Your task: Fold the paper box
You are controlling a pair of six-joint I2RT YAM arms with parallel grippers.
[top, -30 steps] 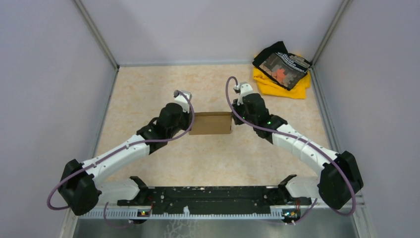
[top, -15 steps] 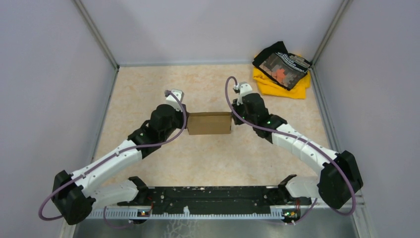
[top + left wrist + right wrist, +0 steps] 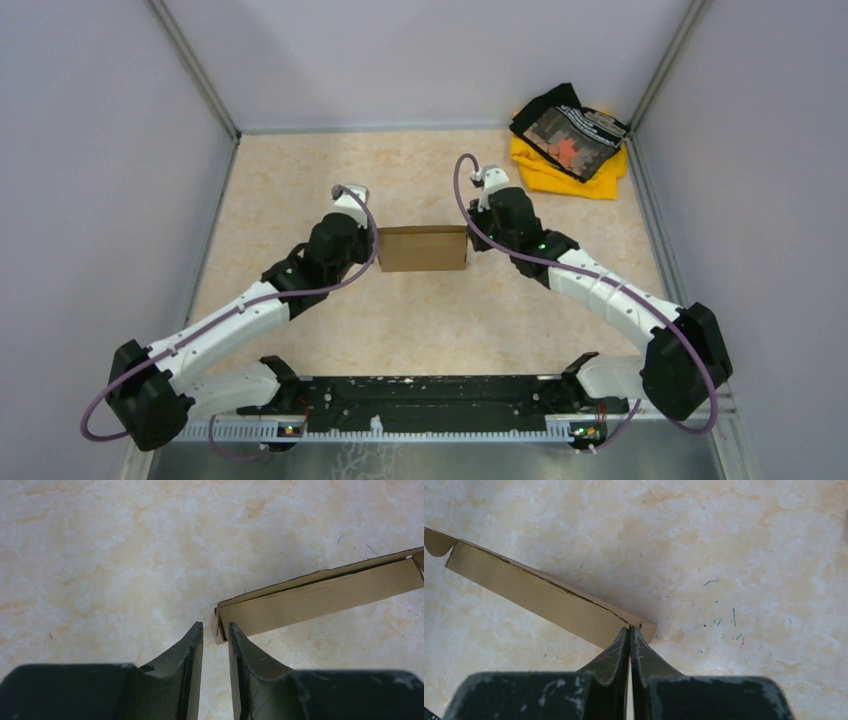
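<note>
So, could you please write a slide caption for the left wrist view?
Left gripper, slightly open, at a corner of the brown corrugated-cardboard box.

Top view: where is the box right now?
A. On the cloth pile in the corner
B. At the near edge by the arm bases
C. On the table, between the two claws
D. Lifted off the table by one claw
C: the box rests on the table, with the left claw at its left end and the right claw at its right end; the cloth pile lies apart in the far right corner.
</note>
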